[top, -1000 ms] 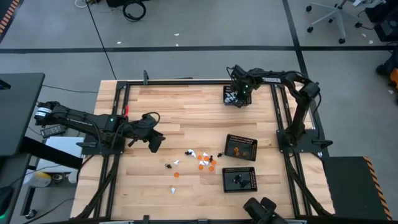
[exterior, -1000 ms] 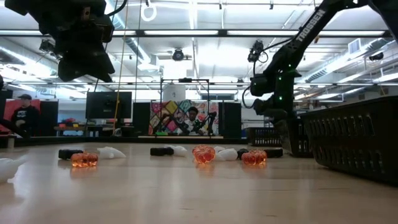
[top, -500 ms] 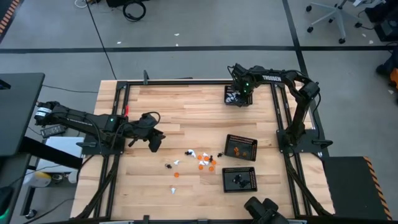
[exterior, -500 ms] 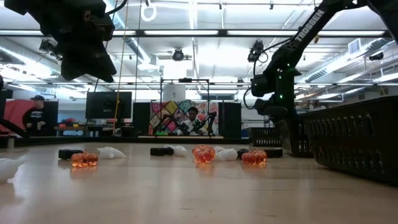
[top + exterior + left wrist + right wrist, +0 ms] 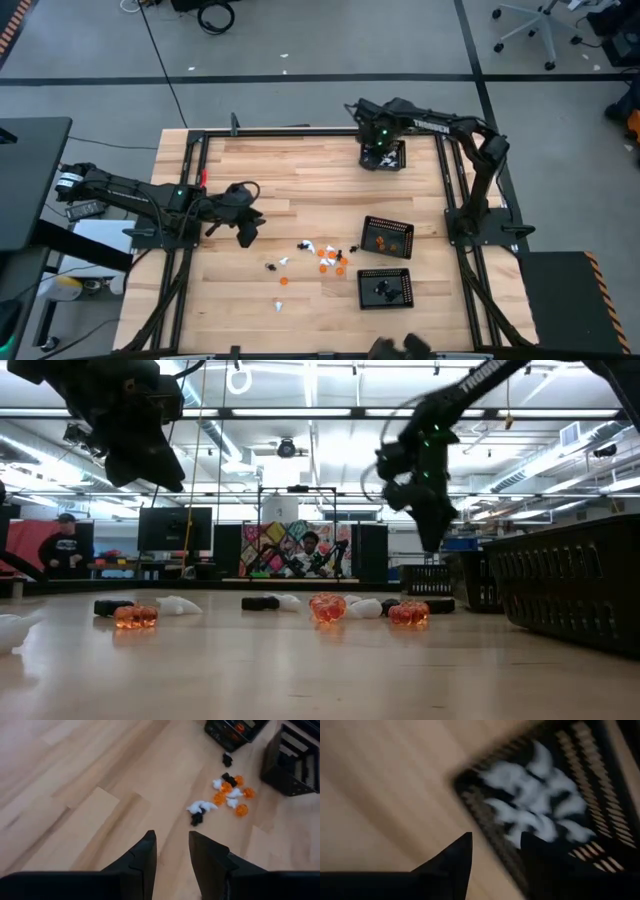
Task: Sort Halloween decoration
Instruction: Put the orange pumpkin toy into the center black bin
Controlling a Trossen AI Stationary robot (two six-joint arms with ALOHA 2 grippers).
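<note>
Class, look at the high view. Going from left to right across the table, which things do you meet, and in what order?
Left gripper → loose white, orange and black figures on the wood → right gripper at the far tray of white figures. The two near trays overlap this one in left-right placing, so I leave them out.

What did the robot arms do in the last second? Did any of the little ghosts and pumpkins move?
The right gripper lifted higher over the far tray of white figures; its fingers are open and hold nothing. The left gripper stayed put above the wood, open and empty. The loose figures on the table and the two near trays did not move.
</note>
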